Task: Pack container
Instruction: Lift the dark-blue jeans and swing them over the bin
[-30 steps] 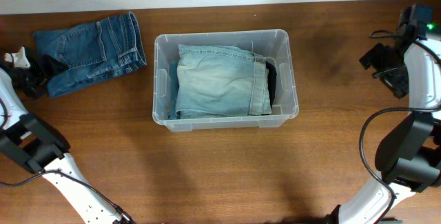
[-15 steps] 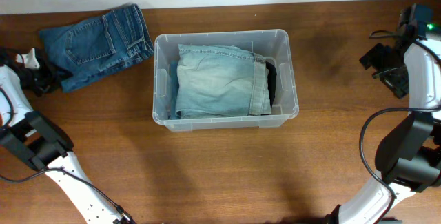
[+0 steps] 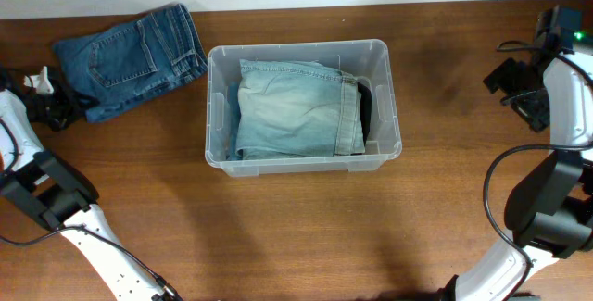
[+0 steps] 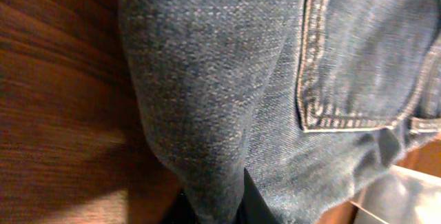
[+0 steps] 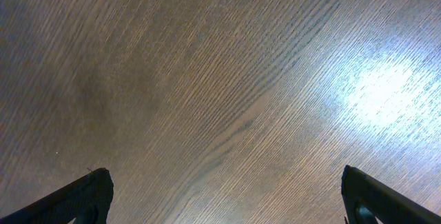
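— Looking overhead, where's the bin?
— The clear rectangular plastic container is sitting mid-table with pale folded jeans inside. My left gripper is pinching the dark blue denim jeans at their edge, well apart from it.
— Wrists?
— Left: a fold is bunching between my jaws, so I'm planning a high lift over the rim. My right gripper is gaping over bare wooden table.

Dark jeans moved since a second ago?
Yes. The dark jeans shifted up-frame and slightly right, their edge now nearer the far-left corner of the container.
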`<move>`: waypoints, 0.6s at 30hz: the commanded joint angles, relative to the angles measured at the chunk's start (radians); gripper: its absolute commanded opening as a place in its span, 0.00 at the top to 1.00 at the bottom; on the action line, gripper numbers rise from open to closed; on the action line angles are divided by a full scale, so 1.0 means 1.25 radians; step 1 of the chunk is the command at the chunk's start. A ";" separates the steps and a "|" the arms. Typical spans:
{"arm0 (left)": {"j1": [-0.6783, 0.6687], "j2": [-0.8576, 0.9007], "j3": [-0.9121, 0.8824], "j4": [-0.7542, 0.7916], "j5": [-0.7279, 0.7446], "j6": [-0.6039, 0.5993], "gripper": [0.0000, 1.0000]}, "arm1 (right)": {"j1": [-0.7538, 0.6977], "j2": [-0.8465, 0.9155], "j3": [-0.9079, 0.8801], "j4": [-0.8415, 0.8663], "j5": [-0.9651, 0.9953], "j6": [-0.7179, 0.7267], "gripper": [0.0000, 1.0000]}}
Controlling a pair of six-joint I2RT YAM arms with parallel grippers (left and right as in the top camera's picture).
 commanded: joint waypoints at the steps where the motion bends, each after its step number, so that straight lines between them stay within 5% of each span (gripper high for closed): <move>1: -0.004 -0.012 0.051 -0.019 0.083 0.004 0.99 | -0.005 0.004 0.000 0.000 0.010 0.007 0.02; 18: -0.091 -0.417 0.186 -0.076 0.130 -0.009 0.99 | -0.005 0.004 0.000 0.000 0.010 0.007 0.02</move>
